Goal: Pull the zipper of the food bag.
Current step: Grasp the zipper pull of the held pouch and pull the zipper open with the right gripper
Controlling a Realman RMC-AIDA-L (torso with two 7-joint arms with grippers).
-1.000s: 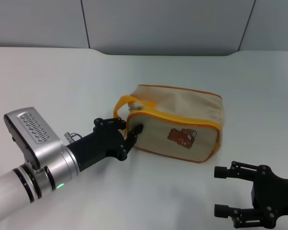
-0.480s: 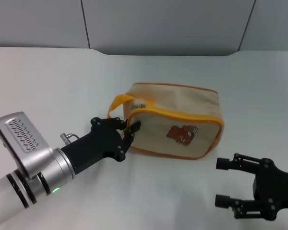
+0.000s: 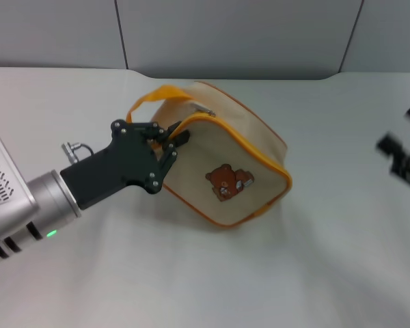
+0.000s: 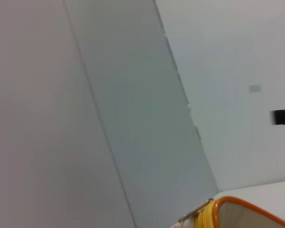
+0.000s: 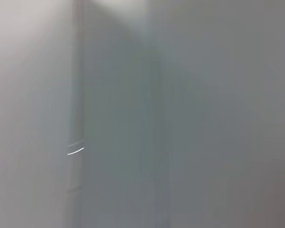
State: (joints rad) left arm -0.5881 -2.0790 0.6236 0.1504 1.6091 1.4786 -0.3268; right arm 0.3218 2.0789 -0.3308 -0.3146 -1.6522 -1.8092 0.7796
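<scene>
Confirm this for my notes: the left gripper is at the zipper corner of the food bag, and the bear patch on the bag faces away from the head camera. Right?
Not quite. In the head view the bear patch faces the camera, on the near panel of the food bag. The rest holds: the left gripper is at the bag's zipper corner.

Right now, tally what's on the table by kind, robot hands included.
Food bag: 1
Zipper on it, with a silver pull tab: 1
Hands: 2, left hand at the bag's corner, right hand at the head view's right edge
Total: 4
</scene>
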